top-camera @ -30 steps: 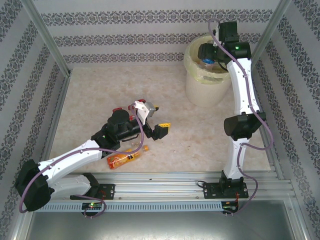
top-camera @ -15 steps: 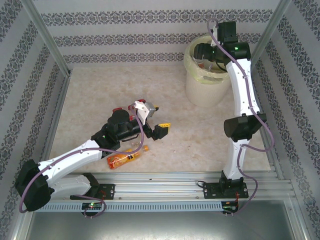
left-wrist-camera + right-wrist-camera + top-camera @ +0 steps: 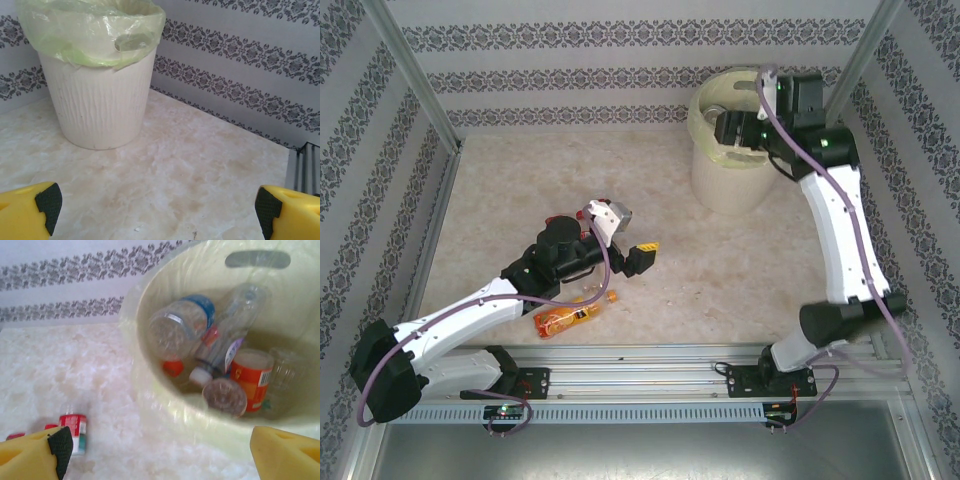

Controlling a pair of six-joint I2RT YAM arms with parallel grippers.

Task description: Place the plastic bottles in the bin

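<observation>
The bin, white with a pale green liner, stands at the back right; it also shows in the left wrist view. Several plastic bottles lie inside it, with blue, orange and white labels. My right gripper hovers open over the bin's near rim, nothing between its fingers. An orange bottle lies on the table by the left arm. A red-labelled bottle stands on the table further off. My left gripper is open and empty, high over the table, facing the bin.
Red caps peek out from behind the left arm's wrist. Patterned walls and metal posts enclose the table. A metal rail runs along the near edge. Bare marble surface lies between the left gripper and the bin.
The right jaws have spread wider and the bottle held between them a second ago is gone from them. The right arm's elbow swung out to the right. The left gripper barely shifted.
</observation>
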